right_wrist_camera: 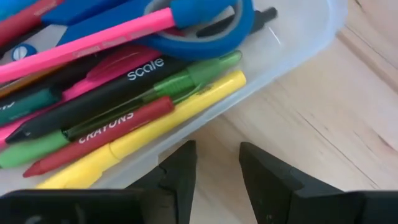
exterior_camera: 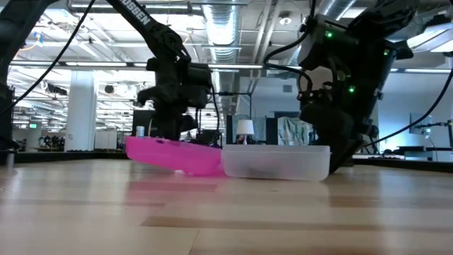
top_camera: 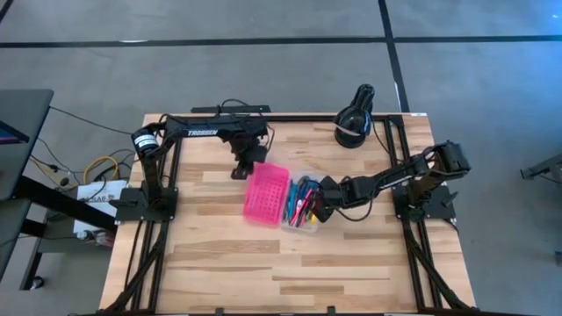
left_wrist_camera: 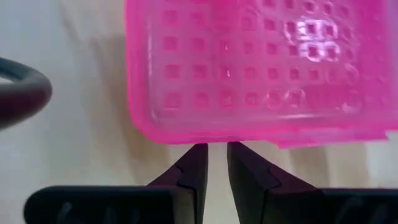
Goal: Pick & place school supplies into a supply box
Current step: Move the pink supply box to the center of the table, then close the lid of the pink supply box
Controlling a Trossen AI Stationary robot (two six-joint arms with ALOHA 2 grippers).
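The supply box lies open mid-table. Its pink lid is spread to the left of the clear base; in the low view the lid's free edge stands higher than its hinge side. The base holds the school supplies: pink, green, yellow, red and dark pens and crayons, and the blue-handled scissors. My left gripper points down at the lid's free edge near its far corner, its fingers almost together. My right gripper stands open just outside the base's right wall. My left gripper meets the pink lid's outer rim near one corner, coming from above and slanting down. Both fingertips sit side by side along that rim with only a narrow gap. The table top shows between them.
A black round device with a white label stands at the table's far right. A grey cable loop lies left of the lid. Bare wood stretches toward the near edge.
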